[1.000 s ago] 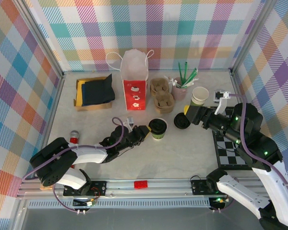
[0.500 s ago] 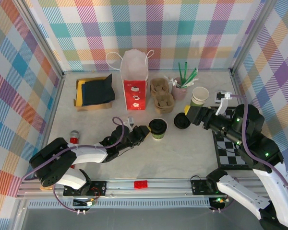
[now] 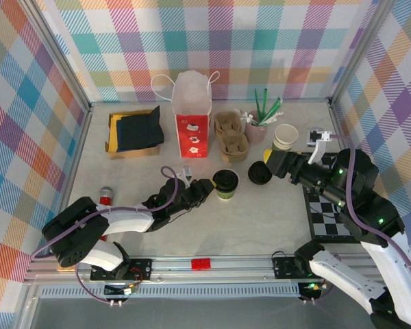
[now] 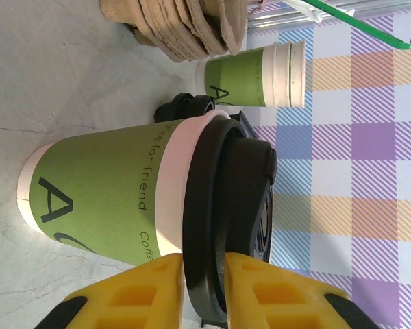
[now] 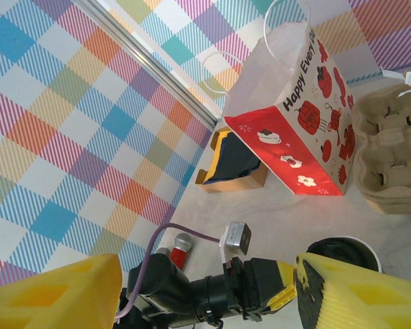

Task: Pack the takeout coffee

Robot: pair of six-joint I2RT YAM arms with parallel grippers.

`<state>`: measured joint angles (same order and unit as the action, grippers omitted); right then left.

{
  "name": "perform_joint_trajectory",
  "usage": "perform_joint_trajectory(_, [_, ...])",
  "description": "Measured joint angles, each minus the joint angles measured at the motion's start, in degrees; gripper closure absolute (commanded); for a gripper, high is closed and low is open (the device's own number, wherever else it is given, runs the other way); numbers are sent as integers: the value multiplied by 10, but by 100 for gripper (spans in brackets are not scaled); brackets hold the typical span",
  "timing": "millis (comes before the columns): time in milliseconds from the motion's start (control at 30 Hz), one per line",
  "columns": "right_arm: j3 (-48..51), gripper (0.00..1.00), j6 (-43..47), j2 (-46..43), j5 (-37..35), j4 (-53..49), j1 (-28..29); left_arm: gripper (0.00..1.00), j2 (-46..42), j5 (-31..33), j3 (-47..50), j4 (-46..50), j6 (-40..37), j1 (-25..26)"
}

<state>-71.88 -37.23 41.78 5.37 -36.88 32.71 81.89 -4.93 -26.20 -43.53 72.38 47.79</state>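
At lid (image 4: 233,178) – left tool (image 4: 204,267) narrow, pinching takeout coffee (image 4: 103,199).

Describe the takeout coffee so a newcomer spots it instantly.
Find the gift bag at the table's back. In front of the cardboard carriers to its right stands the takeout coffee. It's the only green cup wearing a black lid; the cup stack further right is lidless.
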Motion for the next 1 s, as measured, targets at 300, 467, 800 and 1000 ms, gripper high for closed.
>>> perform_joint_trajectory(300, [0,33,0,0,0,0,0,77,4,0,-11,0,0,0])
perform_joint_trajectory(467, [4,33,0,0,0,4,0,77,15,-1,-14,0,0,0])
perform_joint_trajectory(800, [10,33,0,0,0,8,0,76,17,-1,-14,-1,0,0])
perform_joint_trajectory(1000, [10,33,0,-5,0,9,0,72,17,-1,-14,1,-4,0])
